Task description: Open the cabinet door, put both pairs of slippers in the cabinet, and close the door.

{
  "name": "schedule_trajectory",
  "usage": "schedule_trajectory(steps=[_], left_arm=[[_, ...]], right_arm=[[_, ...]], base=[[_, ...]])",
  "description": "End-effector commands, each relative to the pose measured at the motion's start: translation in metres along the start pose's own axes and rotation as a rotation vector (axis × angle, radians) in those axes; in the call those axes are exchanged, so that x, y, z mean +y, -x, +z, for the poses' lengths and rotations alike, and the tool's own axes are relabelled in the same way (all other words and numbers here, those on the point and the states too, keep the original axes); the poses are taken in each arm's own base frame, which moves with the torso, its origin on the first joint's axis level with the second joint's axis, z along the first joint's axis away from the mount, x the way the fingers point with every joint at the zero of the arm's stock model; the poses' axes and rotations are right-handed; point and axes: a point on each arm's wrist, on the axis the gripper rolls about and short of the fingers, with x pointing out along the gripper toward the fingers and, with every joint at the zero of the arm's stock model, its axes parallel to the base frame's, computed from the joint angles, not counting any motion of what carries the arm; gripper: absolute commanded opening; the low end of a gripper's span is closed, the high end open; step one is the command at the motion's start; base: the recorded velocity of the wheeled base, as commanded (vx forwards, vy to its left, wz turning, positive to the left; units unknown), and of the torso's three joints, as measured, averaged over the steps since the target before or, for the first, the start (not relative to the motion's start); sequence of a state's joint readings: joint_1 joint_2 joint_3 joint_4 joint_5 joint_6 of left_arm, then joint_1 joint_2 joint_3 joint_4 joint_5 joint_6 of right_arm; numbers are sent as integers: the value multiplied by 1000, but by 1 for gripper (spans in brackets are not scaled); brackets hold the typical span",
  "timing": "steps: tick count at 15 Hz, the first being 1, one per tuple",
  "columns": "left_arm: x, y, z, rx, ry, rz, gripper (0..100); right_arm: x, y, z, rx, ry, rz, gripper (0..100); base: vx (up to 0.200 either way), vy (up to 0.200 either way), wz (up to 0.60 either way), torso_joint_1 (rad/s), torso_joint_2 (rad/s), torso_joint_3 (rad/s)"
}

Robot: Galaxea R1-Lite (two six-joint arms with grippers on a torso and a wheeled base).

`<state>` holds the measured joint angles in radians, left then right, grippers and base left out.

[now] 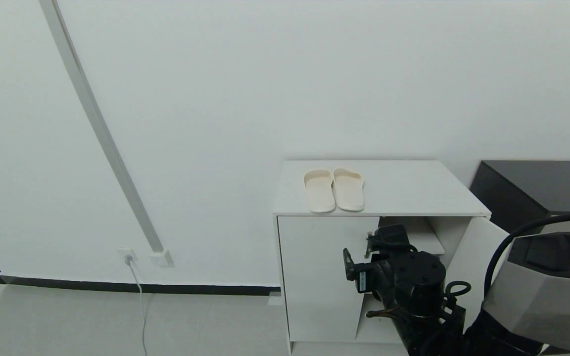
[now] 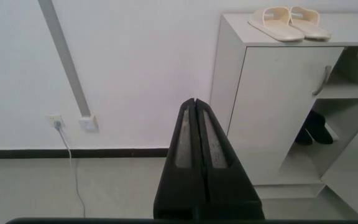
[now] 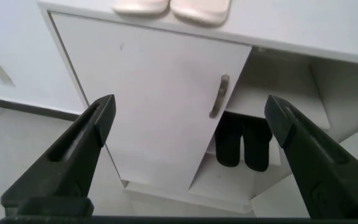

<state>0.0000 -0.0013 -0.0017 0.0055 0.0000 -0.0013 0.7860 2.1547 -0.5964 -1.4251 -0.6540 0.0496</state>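
A pair of cream slippers [image 1: 334,189] [image 2: 288,22] [image 3: 171,6] lies on top of the white cabinet [image 1: 413,190]. The cabinet's right door [image 1: 478,262] stands swung open, while the left door [image 1: 322,277] [image 3: 142,106] with its handle [image 3: 218,96] [image 2: 321,81] is closed. A pair of black slippers [image 3: 244,146] [image 2: 316,127] stands on a lower shelf inside. My right gripper [image 1: 364,252] [image 3: 190,106] is open, its fingers wide apart, hovering in front of the cabinet with nothing held. My left gripper [image 2: 195,102] is shut and empty, well left of the cabinet above the floor.
A dark piece of furniture [image 1: 537,188] stands right of the cabinet. A wall socket [image 1: 127,257] with a cable running to the floor and a slanted wall conduit [image 1: 97,123] are at the left. Open floor [image 1: 117,321] lies left of the cabinet.
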Motion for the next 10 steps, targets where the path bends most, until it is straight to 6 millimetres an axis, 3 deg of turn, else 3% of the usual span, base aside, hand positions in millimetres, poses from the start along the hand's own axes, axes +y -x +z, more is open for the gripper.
schedule_trajectory(steps=[1,4,8,10], left_arm=[[0,0,0,2,0,0,0],[0,0,0,2,-3,-2,0],[0,0,0,2,-10,-3,0],[0,0,0,2,-9,-5,0]], right_arm=[[-2,-4,-3,-12,-6,4,100],[3,-20,16,-87,22,11,100],[8,-47,41,-54,33,-21,100],[18,-59,69,-18,-2,-20,100]], base=[[0,0,0,80,-163,-105],[0,0,0,11,-17,-9],[0,0,0,0,0,0],[0,0,0,0,0,0]])
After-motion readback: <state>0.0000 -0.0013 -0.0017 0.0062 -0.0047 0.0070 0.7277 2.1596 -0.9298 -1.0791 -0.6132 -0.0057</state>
